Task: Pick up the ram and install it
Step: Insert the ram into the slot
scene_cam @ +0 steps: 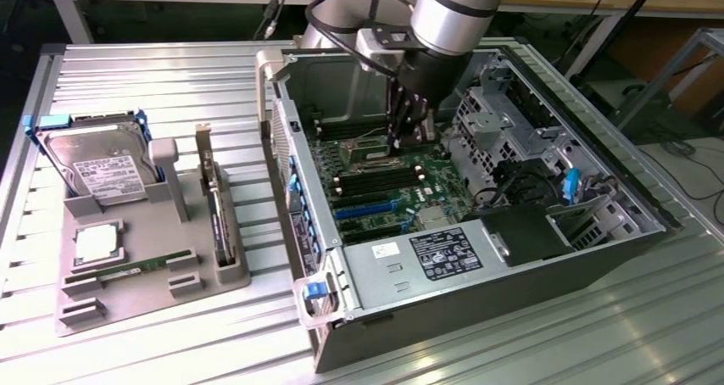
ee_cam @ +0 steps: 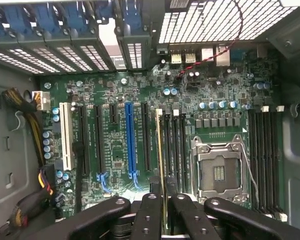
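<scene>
Hand [ee_cam: 163, 200] on ram [ee_cam: 160, 150], seemingly along slots [ee_cam: 176, 150]

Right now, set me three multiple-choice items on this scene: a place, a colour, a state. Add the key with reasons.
1. Where does the hard drive sit?
A. on a chair
B. in the grey holder at the exterior view's left
C. in a drawer

2. Besides black and white, the motherboard has one long slot coloured:
A. red
B. blue
C. yellow

3. The tool is:
A. open and empty
B. shut on the ram, held edge-on over the memory slots
C. shut on a cable

Key:
1 B, the drive leans in the holder, outside the case.
2 B, the wrist view shows a blue slot among the black ones.
3 B, the fingers pinch the thin stick.
</scene>
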Action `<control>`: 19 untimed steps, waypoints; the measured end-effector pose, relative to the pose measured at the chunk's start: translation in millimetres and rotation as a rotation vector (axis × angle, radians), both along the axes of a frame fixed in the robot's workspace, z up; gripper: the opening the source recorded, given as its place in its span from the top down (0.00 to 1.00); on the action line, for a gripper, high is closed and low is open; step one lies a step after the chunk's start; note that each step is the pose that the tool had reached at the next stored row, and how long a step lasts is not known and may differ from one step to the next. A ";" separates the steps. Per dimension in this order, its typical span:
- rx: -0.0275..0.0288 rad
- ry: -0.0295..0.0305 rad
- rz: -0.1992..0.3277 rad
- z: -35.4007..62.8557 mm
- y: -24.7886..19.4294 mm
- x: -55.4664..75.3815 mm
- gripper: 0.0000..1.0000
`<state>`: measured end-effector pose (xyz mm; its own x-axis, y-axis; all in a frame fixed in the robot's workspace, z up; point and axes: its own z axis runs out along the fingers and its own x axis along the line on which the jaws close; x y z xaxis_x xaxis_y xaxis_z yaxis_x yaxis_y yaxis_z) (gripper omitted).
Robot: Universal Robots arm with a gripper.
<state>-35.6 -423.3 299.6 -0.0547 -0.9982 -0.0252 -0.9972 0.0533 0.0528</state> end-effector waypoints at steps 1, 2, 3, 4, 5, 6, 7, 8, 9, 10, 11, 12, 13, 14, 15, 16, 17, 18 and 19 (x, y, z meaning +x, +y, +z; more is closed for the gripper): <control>0.0000 0.0000 0.000 -2.9 0.4 0.2 0.86; -0.0001 0.0000 0.000 -6.0 1.5 0.5 0.86; -0.0003 0.0001 0.000 -9.1 3.4 0.8 0.86; -0.0002 0.0000 0.000 -12.4 5.2 1.1 0.86; -0.0005 0.0000 0.000 -17.0 7.6 1.5 0.86; -0.0006 0.0001 0.000 -20.2 9.8 2.2 0.86; -0.0004 -0.0001 0.000 -22.8 11.5 2.9 0.86; -0.0003 -0.0001 0.000 -24.4 12.1 3.1 0.86; -0.0005 0.0000 0.000 -27.0 12.4 3.3 0.86; -0.0006 0.0000 0.000 -28.6 12.4 3.3 0.86; -0.0006 0.0000 0.000 -30.3 12.4 3.4 0.86; -0.0007 0.0001 0.000 -32.5 12.4 3.5 0.86; -0.0006 0.0000 0.000 -35.2 12.4 3.5 0.86; -0.0005 0.0000 0.000 -37.9 12.4 3.6 0.86; -0.0005 0.0000 0.000 -40.1 12.4 3.6 0.86; -0.0005 0.0000 0.000 -41.3 12.4 3.6 0.86; -0.0005 0.0000 0.000 -43.1 12.4 3.6 0.86; -0.0006 0.0000 0.000 -43.9 12.4 3.6 0.86; -0.0008 0.0001 0.000 -44.0 12.4 3.6 0.86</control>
